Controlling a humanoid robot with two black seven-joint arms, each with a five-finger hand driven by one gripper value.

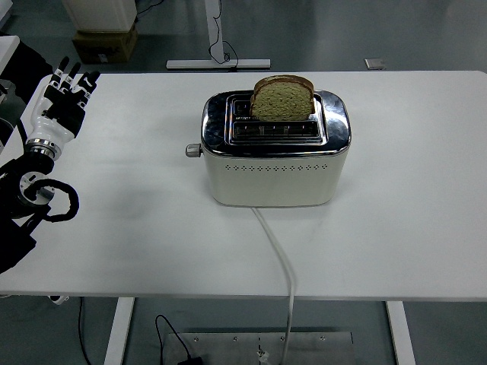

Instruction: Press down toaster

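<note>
Left hand point(67, 97) at the worktop's point(426, 228) left edge, fingers spread, holding nothing, well apart from the toaster point(274, 156) at centre. Best to reach right and press squarely down on the small round lever knob point(193, 150) at its left end. Glossy cream body, chrome top, coarse brown bread slice point(282, 99) upright in the rear slot, white cord point(280, 262) trailing toward the near edge.

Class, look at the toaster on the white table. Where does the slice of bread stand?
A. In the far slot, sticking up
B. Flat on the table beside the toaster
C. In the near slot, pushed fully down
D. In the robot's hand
A: the bread stands upright in the far slot of the toaster, well above its top.
</note>
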